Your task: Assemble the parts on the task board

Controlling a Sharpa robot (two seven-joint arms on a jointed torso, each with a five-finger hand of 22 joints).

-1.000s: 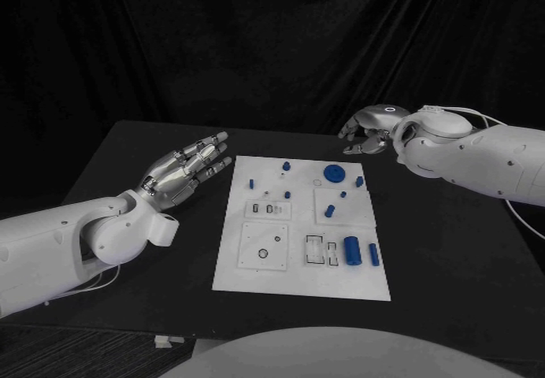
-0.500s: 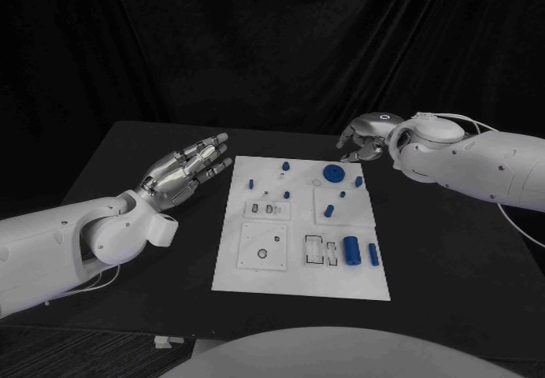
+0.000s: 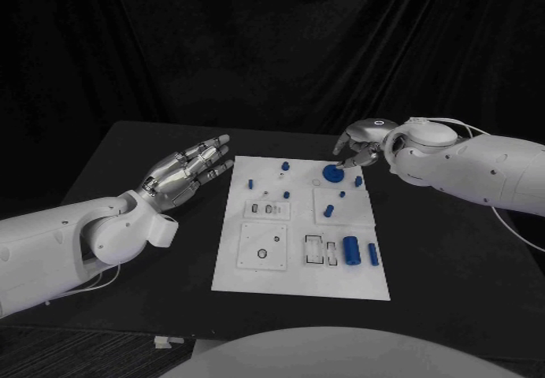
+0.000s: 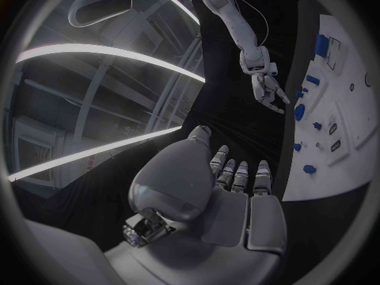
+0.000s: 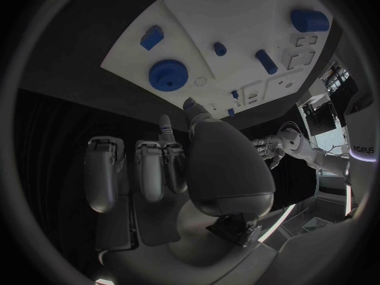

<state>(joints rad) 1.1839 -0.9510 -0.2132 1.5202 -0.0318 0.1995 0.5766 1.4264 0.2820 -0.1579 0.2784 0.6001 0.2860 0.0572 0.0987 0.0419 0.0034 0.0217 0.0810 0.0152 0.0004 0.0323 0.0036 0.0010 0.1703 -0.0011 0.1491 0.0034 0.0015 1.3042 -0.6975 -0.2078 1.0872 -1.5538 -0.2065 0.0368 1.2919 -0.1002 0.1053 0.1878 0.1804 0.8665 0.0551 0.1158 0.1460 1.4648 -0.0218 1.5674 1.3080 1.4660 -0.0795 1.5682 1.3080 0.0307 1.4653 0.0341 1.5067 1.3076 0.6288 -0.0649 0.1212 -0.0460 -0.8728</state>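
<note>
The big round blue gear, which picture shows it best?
The right wrist view: the round blue gear is close, with its toothed rim plain. The head view shows it small, by the right hand. The left wrist view shows a small blue shape.

matt white task board (image 3: 298, 264), smooth blue plastic-looking parts (image 3: 352, 250), silvery metallic left robot hand (image 3: 185, 169).

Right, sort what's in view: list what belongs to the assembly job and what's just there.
Job:
task board
round blue gear
large blue cylinder
slim blue peg
right hand, over the gear
left hand, held open beside the board

Just there:
black table
</note>
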